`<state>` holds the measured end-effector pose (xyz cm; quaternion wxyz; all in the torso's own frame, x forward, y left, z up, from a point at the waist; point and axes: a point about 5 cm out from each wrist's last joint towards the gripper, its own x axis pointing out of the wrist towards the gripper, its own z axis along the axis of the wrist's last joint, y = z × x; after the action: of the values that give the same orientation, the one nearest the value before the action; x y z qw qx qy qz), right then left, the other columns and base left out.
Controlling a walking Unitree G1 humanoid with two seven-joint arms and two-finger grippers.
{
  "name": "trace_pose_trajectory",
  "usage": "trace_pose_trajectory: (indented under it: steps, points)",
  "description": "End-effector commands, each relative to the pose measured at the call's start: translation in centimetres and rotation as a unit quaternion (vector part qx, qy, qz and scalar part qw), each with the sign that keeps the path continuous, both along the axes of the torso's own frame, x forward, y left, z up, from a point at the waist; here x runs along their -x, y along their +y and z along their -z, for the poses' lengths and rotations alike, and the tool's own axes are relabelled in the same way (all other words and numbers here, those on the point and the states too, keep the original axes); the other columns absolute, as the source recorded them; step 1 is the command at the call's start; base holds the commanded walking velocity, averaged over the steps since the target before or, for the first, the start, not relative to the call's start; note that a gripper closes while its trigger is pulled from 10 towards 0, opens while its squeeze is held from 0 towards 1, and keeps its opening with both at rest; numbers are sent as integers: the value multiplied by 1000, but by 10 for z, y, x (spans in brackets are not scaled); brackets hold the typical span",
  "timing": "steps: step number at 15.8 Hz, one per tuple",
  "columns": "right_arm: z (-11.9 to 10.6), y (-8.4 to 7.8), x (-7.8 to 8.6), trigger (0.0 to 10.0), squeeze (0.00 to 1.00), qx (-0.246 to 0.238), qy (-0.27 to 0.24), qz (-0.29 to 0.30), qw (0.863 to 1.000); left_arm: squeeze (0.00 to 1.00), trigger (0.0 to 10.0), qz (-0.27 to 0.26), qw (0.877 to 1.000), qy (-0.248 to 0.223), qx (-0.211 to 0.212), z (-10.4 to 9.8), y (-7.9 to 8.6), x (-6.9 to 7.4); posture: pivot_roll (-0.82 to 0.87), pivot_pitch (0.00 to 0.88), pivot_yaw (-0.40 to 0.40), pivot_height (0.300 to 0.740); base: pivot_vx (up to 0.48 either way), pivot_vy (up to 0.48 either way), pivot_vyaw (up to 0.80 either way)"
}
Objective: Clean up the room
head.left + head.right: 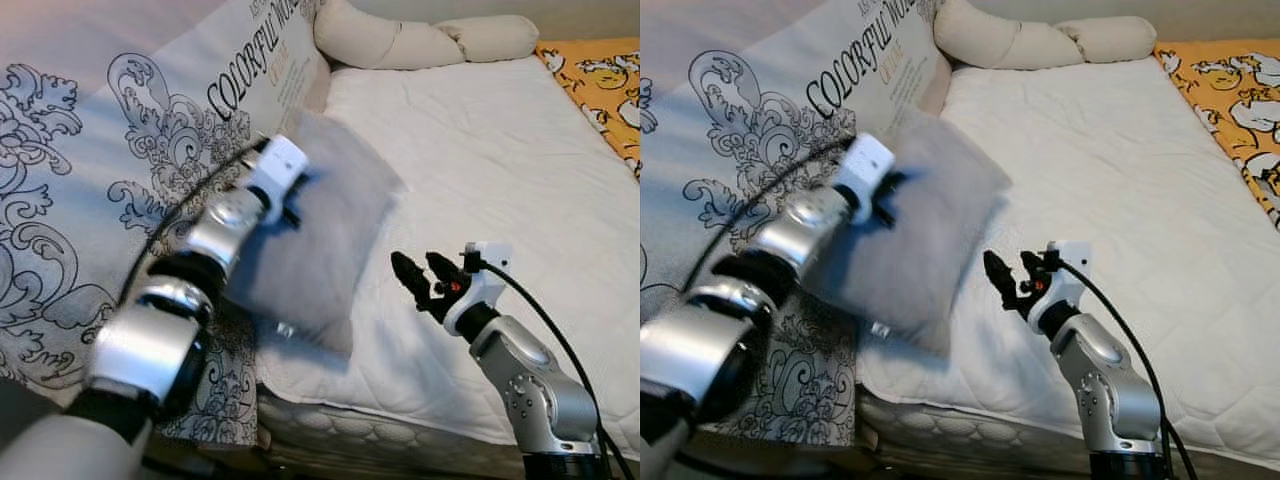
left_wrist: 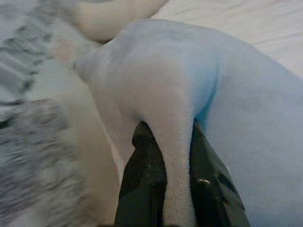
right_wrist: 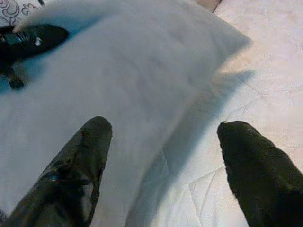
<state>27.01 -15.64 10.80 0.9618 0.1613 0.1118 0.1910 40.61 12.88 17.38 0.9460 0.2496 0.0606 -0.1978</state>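
Left arm: silver, reaching forward from the near left, its left gripper (image 2: 177, 184) pinched tight on a fold of the grey pillow (image 1: 320, 240).
Grey pillow: held up at the near left corner of the bed (image 1: 480, 170), tilted, its lower edge over the mattress edge, beside the patterned quilt (image 1: 90, 170).
Right gripper (image 3: 161, 165): fingers (image 3: 80, 165) spread apart and holding nothing, just beside the pillow's edge, over the white mattress cover.
Patterned quilt: grey-and-white scrollwork with printed lettering, draped along the left side of the bed.
Head of bed: long cream bolster (image 1: 420, 38) lying across the far end.
Far right: orange printed cloth (image 1: 600, 85) along the edge of the bed.
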Motion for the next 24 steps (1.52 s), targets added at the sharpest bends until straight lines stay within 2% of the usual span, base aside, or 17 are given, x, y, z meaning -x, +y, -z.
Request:
trace_pose_trajectory:
  steps: [1, 5, 9, 11, 13, 17, 20, 21, 24]
  points:
    - [-6, 6, 1, 10000, 1000, 1, -8, -19, 1000, 0, 10000, -27, 999, -19, -14, -12, 12, -5, -174, 0, 139, 740, 0, 0, 0]
    - [-2, 12, 5, 10000, 1000, 13, -5, -41, 999, 0, 10000, -50, 996, -25, -76, 0, 20, -2, -176, 0, 144, 740, 0, 0, 0]
    - [2, 17, 7, 10000, 1000, 19, 2, -51, 998, 0, 10000, -26, 992, -28, -117, 13, 3, 2, -182, 0, 144, 740, 0, 0, 0]
    - [2, 20, 9, 10000, 1000, 21, 2, -57, 998, 0, 10000, 12, 988, -34, -147, 13, -6, 3, -194, 0, 153, 740, 0, 0, 0]
    - [2, 21, 11, 10000, 1000, 23, 2, -57, 998, 0, 10000, 19, 989, -40, -140, -2, -6, -2, -198, 0, 160, 740, 0, 0, 0]
    - [2, 20, 13, 10000, 1000, 21, 4, -58, 998, 0, 10000, 47, 985, -34, -160, -19, -5, -7, -197, 0, 166, 740, 0, 0, 0]
    - [2, 19, 13, 10000, 1000, 20, 3, -57, 998, 0, 10000, 68, 986, -22, -152, -36, -13, -10, -200, 0, 176, 740, 0, 0, 0]
    - [2, 18, 13, 10000, 1000, 19, 3, -58, 998, 0, 10000, 70, 986, -16, -149, -37, -15, -11, -204, 0, 183, 740, 0, 0, 0]
    - [3, 18, 16, 10000, 1000, 22, 4, -56, 998, 0, 10000, 62, 981, -2, -183, -30, -13, -10, -216, 0, 198, 740, 0, 0, 0]
